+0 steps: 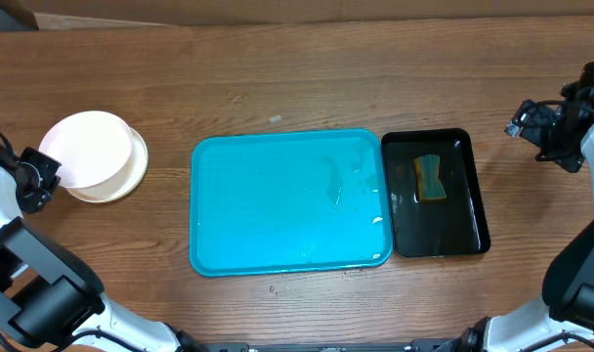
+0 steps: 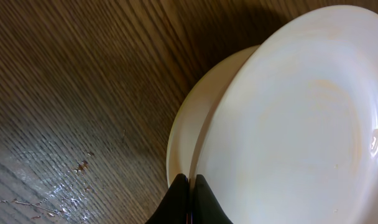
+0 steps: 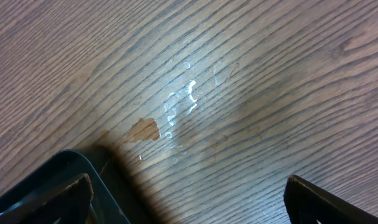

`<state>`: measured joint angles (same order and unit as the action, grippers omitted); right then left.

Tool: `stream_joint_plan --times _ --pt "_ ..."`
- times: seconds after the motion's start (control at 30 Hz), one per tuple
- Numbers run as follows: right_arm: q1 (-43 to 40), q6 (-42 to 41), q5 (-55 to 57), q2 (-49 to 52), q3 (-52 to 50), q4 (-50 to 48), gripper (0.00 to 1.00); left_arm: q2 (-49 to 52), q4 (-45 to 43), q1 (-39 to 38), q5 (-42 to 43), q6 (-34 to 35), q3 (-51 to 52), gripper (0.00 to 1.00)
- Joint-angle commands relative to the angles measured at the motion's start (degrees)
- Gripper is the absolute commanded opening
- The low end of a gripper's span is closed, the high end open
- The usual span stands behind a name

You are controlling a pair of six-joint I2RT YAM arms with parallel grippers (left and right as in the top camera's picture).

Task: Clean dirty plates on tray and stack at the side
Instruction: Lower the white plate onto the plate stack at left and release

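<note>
The tray (image 1: 277, 235) lies in the middle of the table (image 1: 277, 78), near its front edge. It carries no plates, only streaks and beads of water. The plates (image 1: 92, 156) are near the table's left edge, well apart from the tray. A white one (image 2: 301, 124) is held tilted above, shifted a little off the pale-rimmed one (image 2: 195, 118) under it. Two layers are plain, but a third cannot be made out from either view.

The left gripper (image 2: 189, 196) is at the rim of the top plate with its jaws closed together. The top plate's edge runs right into the tips, and they hold it. The right gripper (image 1: 546, 137) hangs over bare, slightly wet wood near the table's right edge, beyond the black tray (image 1: 473, 230). Its jaws are wide apart and hold nothing. The sponge (image 1: 431, 178) lies in the black tray.

By the look of it the task is all but done, with the tray cleared and the stack nearly built at the side. The top plate shows a faint orange tint (image 2: 326, 87), so the wiping may not be perfect. What seems left is for the left arm to let go of the top plate and come away from the stack.
</note>
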<state>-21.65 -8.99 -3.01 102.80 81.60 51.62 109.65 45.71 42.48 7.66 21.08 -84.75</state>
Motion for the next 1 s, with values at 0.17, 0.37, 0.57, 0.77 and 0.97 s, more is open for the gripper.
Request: stream_joint_plan --times 0.17,0.37,0.57,0.77,0.97 --pt "0.1 -0.2 0.0 -0.5 0.2 -0.3 1.00 -0.6 -0.7 -1.7 3.2 0.8 0.7 0.68" --pt "0.1 -0.2 0.0 -0.5 0.2 -0.3 1.00 -0.6 -1.2 -3.8 22.8 -6.7 0.7 0.74" --pt "0.1 -0.2 -0.1 -0.5 0.2 -0.3 1.00 -0.6 -1.9 -11.8 20.4 -9.6 0.7 0.83" --pt "0.1 -0.2 0.0 -0.5 0.2 -0.3 1.00 -0.6 -4.3 -21.0 14.3 -9.5 0.7 1.00" --pt "0.1 -0.2 0.0 -0.5 0.2 -0.3 1.00 -0.6 -4.7 -27.5 11.4 -9.5 0.7 1.00"
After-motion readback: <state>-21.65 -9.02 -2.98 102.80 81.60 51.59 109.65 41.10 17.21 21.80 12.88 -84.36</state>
